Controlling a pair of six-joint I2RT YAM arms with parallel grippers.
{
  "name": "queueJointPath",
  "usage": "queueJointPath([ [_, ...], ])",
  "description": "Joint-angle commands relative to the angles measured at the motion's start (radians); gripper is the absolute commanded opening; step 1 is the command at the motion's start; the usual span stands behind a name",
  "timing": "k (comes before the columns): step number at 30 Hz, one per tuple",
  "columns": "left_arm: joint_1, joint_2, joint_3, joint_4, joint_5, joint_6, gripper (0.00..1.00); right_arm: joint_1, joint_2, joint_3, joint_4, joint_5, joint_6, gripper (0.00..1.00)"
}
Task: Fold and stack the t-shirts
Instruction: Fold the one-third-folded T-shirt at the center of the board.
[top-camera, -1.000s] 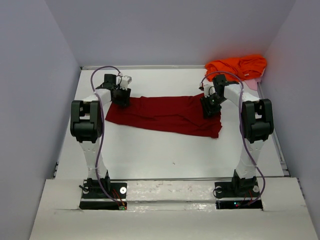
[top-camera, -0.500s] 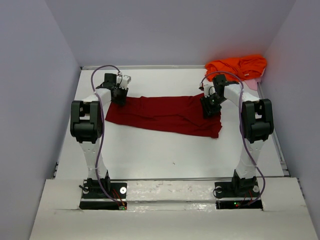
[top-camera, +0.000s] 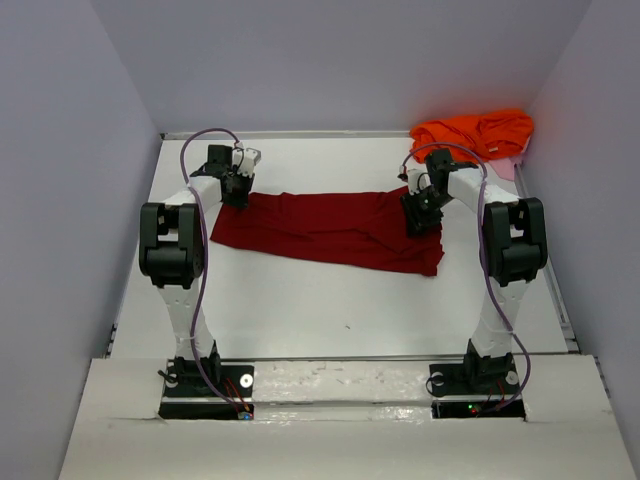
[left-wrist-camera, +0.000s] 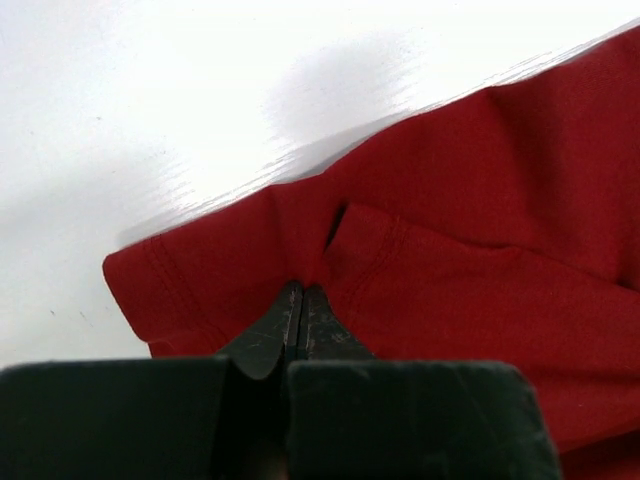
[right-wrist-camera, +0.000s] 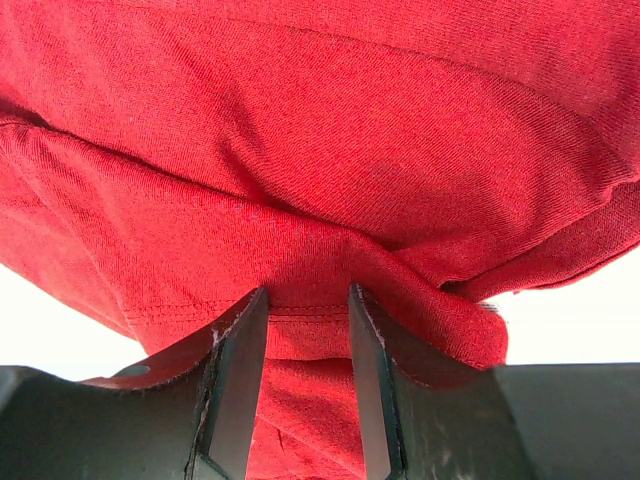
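**Both grippers on the ends of the crimson shirt, ready for the next fold**

The near half of the table (top-camera: 330, 300) lies bare in front of the arm bases, which leaves room to bring cloth toward the near edge.

Past the middle lies the crimson t-shirt (top-camera: 330, 228), a long flat band running left to right, its right end sagging a little nearer than its left. It looks narrowed lengthwise already, so the step in hand is probably another fold.

The left gripper (left-wrist-camera: 301, 295) sits at the band's far-left corner. Its jaws are pressed fully together, and the hem puckers into the tips, so it appears to pinch a thin bit of cloth there. A corner grip suits carrying that end over without dragging the rest.

The right gripper (right-wrist-camera: 307, 300) is at the right end, on its far side. Its jaws stand apart over the same shirt, with cloth lying loose between and beneath the fingers. The layered hem is not gripped.

The orange t-shirt (top-camera: 475, 132) lies crumpled in the far right corner, apart from the crimson one and not yet folded.
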Motion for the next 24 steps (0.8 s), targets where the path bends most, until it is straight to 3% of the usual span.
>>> queueJointPath([
  [1,-0.004,-0.075,0.030,-0.026,0.000,0.011,0.00,0.001,-0.007,-0.002,0.006,0.010,-0.016,0.44],
  [8,-0.004,-0.157,-0.017,-0.153,0.034,0.065,0.00,0.001,-0.013,-0.001,0.006,0.009,-0.016,0.44],
  [13,-0.004,-0.245,-0.095,-0.100,-0.042,0.091,0.00,0.001,-0.012,0.001,0.006,0.000,-0.015,0.44],
  [24,-0.004,-0.158,-0.003,-0.058,-0.085,0.036,0.00,0.001,-0.027,-0.006,0.006,0.000,-0.016,0.44],
])
